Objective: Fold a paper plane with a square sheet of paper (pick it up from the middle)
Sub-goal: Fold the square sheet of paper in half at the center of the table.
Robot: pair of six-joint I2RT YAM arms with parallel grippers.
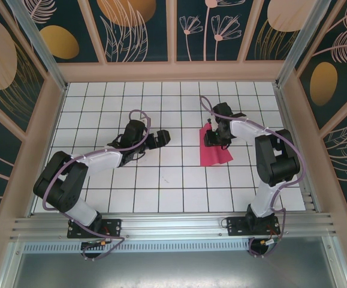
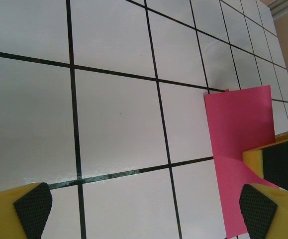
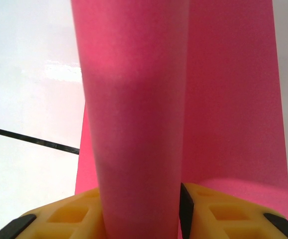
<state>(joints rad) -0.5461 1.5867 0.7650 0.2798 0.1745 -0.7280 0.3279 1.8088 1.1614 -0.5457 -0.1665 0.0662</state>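
Right gripper point(image 1: 212, 140) pinched a raised ridge of the square sheet of paper point(image 1: 217, 156) — left gripper point(image 1: 162, 138), jaws wide and empty, stood apart near the table's point(image 1: 161, 198) middle.

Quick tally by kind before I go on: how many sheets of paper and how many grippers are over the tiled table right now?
pink paper sheet: 1
grippers: 2 (left gripper open over bare tiles, right gripper closed on the sheet)
Total: 3
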